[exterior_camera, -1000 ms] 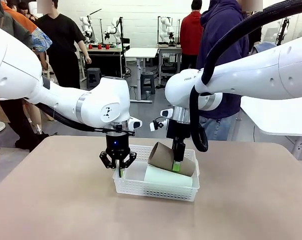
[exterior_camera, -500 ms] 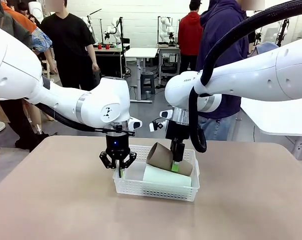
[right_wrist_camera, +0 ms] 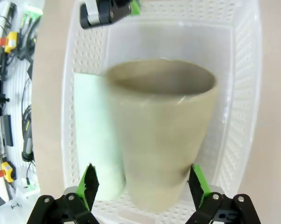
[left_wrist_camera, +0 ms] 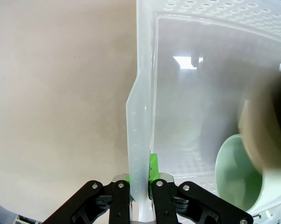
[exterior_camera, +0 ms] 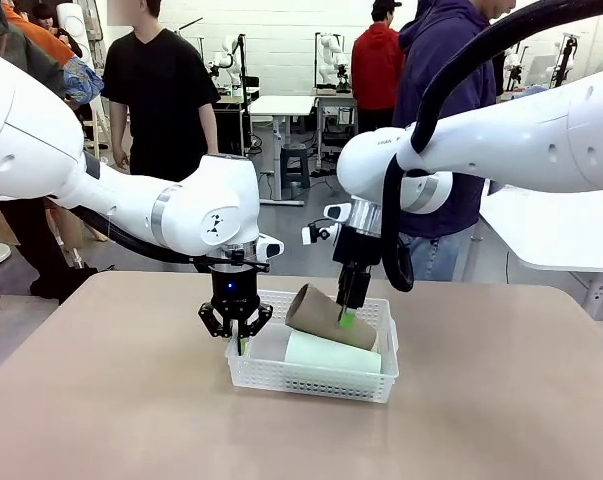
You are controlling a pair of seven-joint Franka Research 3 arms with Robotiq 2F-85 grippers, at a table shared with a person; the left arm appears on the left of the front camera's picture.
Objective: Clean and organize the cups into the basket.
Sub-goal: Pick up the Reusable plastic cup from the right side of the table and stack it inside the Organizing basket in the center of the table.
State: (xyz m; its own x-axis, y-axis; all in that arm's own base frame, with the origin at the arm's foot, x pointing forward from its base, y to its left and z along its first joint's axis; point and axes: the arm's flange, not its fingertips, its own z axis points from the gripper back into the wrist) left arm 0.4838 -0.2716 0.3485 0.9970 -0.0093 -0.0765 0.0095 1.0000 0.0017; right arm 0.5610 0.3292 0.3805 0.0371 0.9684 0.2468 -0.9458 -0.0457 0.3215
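Observation:
The white mesh basket sits mid-table. My left gripper is shut on its left wall, one finger on each side. The mint green cup lies on its side in the basket, its mouth toward my left gripper. The brown cup leans tilted across the green one, mouth up and to the left. My right gripper hangs open just above and behind it. In the right wrist view the brown cup is blurred between spread fingers, with a gap on the left side.
A person in a dark hoodie stands at the far side of the table, and others stand farther back. Bare tabletop surrounds the basket. My left gripper shows at the basket's far end in the right wrist view.
My right gripper has opened and lifted a little. The brown cup has dropped lower and shifted left onto the green cup. My left gripper has stayed put on the basket wall.

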